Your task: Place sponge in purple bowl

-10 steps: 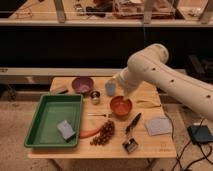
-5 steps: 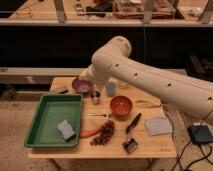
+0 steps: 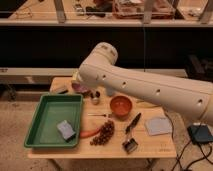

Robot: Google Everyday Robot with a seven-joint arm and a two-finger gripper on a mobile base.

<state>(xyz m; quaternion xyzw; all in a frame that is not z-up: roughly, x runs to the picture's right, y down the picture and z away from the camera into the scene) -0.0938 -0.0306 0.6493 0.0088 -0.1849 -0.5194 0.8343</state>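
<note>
The sponge (image 3: 66,130) lies in the green tray (image 3: 42,117), towards its near right corner - well apart from the gripper (image 3: 76,80); the gripper hangs at the table's far edge high up, largely masked by the white arm (image 3: 145,90) - whether apart or together, I cannot tell.

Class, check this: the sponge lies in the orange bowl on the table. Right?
No: the camera view shows the sponge in the green tray on the table. The gripper is largely out of sight behind the arm.
</note>
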